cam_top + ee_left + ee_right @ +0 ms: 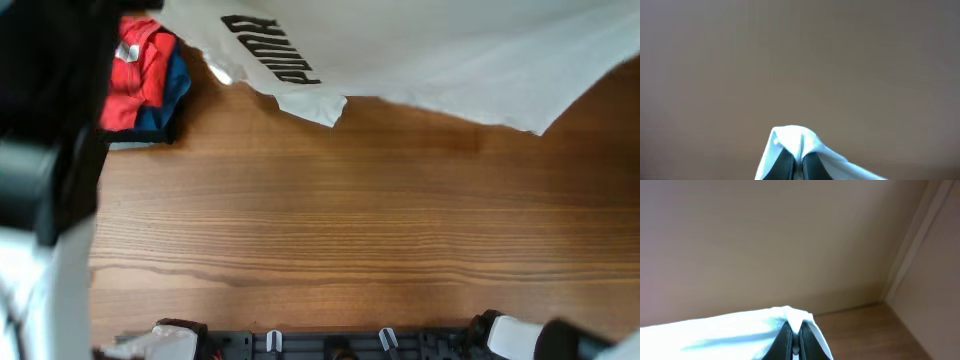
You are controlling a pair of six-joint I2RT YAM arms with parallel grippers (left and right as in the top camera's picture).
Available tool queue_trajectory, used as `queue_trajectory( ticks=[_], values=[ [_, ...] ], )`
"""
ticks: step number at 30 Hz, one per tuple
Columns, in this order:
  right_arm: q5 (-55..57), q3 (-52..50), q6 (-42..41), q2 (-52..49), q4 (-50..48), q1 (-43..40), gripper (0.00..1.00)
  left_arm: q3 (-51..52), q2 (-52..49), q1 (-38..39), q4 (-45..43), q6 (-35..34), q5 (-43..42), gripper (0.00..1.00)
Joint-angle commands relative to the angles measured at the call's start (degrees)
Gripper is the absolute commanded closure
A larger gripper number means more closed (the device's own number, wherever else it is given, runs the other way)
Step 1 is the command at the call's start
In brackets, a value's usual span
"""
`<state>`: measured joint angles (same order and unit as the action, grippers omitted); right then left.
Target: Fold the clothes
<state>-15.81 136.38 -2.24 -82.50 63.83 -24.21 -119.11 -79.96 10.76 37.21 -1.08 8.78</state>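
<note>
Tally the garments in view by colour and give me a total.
White: 1, the white T-shirt with black lettering, lifted off the table.
Red: 1, the red shirt on top of the pile.
Blue: 1, the blue garment under it.
Total: 3 that can be told apart; the dark edge at the pile's bottom may be another.

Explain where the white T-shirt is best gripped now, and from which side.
Along one edge, at two well-spaced points, approaching edge-on with a finger on each face. The white T-shirt is thin and limp, so pinched edge folds hold it spread; the left pincer and right pincer are each shut on one.
</note>
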Motion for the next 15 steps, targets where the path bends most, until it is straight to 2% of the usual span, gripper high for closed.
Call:
queue_trajectory(
  ticks=[1, 7, 15],
  values=[
    [3.10, 0.87, 0.68, 4.46, 1.84, -0.46, 0.96, -0.92, 6.86, 1.79, 1.09, 0.66, 1.29, 0.96],
    [7.32, 0.87, 0.72, 7.65, 2.25, -0.46, 0.96, -0.92, 11.13, 2.14, -0.48, 0.70, 1.31, 0.96],
    [4.79, 0.87, 0.57, -1.25, -1.25, -0.44, 0.95, -0.92, 4.07, 2.14, -9.35, 0.66, 1.31, 0.96]
  ],
)
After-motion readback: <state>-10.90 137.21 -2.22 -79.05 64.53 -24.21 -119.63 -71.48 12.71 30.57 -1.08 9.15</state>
